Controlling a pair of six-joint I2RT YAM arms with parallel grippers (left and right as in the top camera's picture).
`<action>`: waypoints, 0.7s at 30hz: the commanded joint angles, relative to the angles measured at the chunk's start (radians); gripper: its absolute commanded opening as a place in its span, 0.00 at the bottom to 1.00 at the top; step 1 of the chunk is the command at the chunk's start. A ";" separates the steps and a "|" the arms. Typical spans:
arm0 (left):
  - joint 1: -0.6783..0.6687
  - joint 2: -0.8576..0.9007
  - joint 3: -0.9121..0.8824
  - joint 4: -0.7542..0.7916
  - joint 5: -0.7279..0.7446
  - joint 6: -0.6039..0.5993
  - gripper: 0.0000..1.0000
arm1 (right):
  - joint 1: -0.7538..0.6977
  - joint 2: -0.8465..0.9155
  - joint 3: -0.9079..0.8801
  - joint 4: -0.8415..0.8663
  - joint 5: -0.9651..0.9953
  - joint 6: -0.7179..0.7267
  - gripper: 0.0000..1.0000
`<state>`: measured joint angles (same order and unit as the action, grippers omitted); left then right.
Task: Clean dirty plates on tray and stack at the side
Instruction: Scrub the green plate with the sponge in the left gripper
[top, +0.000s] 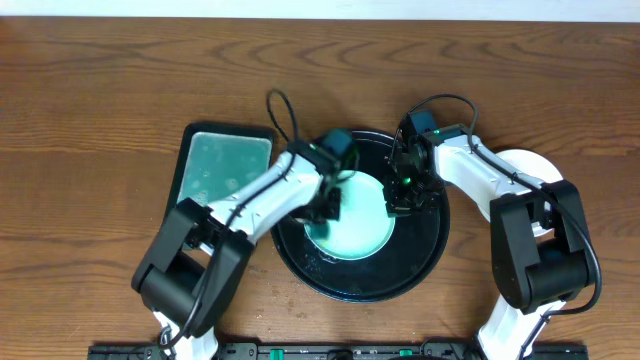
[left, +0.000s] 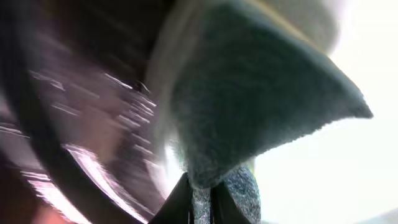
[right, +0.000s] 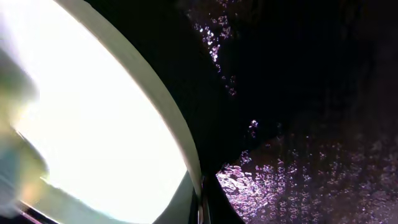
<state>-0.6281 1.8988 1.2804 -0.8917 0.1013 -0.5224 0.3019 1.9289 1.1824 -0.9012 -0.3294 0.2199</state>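
Note:
A white plate with a teal-green tint lies in the large round black tray. My left gripper is shut on a grey-green sponge and presses it on the plate's left part. My right gripper is shut on the plate's right rim, with the wet tray floor beside it. A second white plate lies on the table right of the tray, partly hidden by my right arm. A third plate is not in view.
A rectangular black-rimmed dish of teal liquid stands left of the tray, under my left arm. The wooden table extends all around. A black rail runs along the front edge.

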 joint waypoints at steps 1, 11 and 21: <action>0.055 0.028 0.046 -0.019 -0.251 0.032 0.07 | 0.013 0.012 -0.009 0.008 0.026 0.012 0.01; 0.038 0.111 0.045 0.150 0.171 0.060 0.07 | 0.013 0.012 -0.009 0.009 0.026 0.012 0.01; -0.003 0.233 0.045 0.386 0.742 0.104 0.07 | 0.014 0.012 -0.009 0.007 0.026 0.012 0.01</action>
<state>-0.5831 2.0422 1.3277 -0.5694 0.5518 -0.4477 0.3016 1.9289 1.1824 -0.9001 -0.3229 0.2203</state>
